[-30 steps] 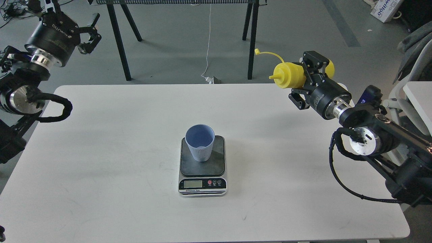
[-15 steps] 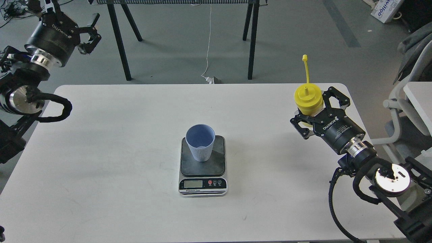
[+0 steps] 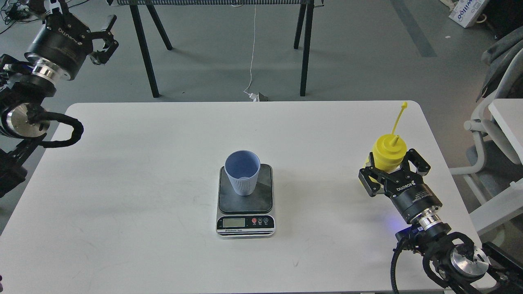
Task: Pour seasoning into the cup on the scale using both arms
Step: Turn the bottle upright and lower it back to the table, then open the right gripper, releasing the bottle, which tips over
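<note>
The pale blue ribbed cup (image 3: 242,171) stands upright on the dark plate of the scale (image 3: 266,194) at the table's centre. The yellow seasoning bottle (image 3: 390,150) is held upright above the table near its right edge, nozzle up and uncapped. Its cap hangs on the tether (image 3: 402,109) above it. My right gripper (image 3: 389,170) comes in from the lower right and is shut around the bottle's lower body, well right of the cup. My left gripper (image 3: 107,38) is open and empty, raised beyond the table's far left corner.
The white table (image 3: 163,134) has rounded corners. Black trestle legs (image 3: 144,49) and a white cable (image 3: 252,49) stand on the floor behind it. A white and grey chair (image 3: 490,134) is close to the right edge.
My right arm turned the bottle from lying tilted in the air to upright, then carried it down and toward me to the table's right side. My left gripper barely moved.
</note>
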Controlling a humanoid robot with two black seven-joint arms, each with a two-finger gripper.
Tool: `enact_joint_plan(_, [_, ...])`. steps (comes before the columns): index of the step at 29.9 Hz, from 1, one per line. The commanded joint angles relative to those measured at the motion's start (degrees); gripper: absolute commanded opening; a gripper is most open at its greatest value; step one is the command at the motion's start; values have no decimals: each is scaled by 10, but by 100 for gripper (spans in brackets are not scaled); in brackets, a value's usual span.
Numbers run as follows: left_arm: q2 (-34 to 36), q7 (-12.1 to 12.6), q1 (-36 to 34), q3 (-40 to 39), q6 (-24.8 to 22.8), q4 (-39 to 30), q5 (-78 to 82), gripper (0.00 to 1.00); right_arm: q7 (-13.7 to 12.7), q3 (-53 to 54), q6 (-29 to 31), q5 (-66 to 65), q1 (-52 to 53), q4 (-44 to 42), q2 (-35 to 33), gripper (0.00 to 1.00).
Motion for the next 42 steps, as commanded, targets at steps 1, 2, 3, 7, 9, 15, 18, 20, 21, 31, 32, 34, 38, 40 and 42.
enact_joint_plan(1, [-2,0,0,1,2,0,0,100,-1,-1,0,0,-8,-13,8,43])
enact_joint_plan(2, [-2,0,0,1,2,0,0,100,-1,-2,0,0,-8,-17,10,43])
enact_joint_plan(3, [-2,0,0,1,2,0,0,100,-1,-2,0,0,-8,-21,12,46])
enact_joint_plan(7, [-1,0,0,1,1,0,0,100,-3,-2,0,0,-8,-42,28,52])
enact_joint_plan(9, [-1,0,0,1,0,0,0,100,-3,-5,0,0,-8,-51,34,55])
enact_joint_plan(15, [1,0,0,1,0,0,0,100,-3,-11,0,0,-8,-55,42,58])
enact_joint_plan(18, [2,0,0,1,0,0,1,100,-3,-12,0,0,-8,-56,42,62])
enact_joint_plan(20, [3,0,0,1,0,0,1,100,-4,-12,0,0,-10,-56,42,67])
enact_joint_plan(21, [3,0,0,1,0,0,1,100,-4,-12,0,0,-12,-55,41,71])
enact_joint_plan(31, [3,0,0,0,0,0,1,100,-3,-12,0,-1,-41,-36,37,96])
enact_joint_plan(32, [3,0,0,0,-1,0,1,100,-3,-12,0,-1,-47,-26,34,97])
enact_joint_plan(34, [3,0,0,-1,0,0,1,100,-3,-8,0,-3,-66,1,28,97])
enact_joint_plan(38, [3,0,0,-1,-1,0,1,100,-1,-6,0,-5,-99,50,-7,98])
enact_joint_plan(40, [3,0,0,-1,-1,0,1,100,1,-4,0,-6,-116,68,-17,98])
enact_joint_plan(42, [3,-1,0,-1,-1,0,0,100,1,-2,0,-7,-131,75,-27,98])
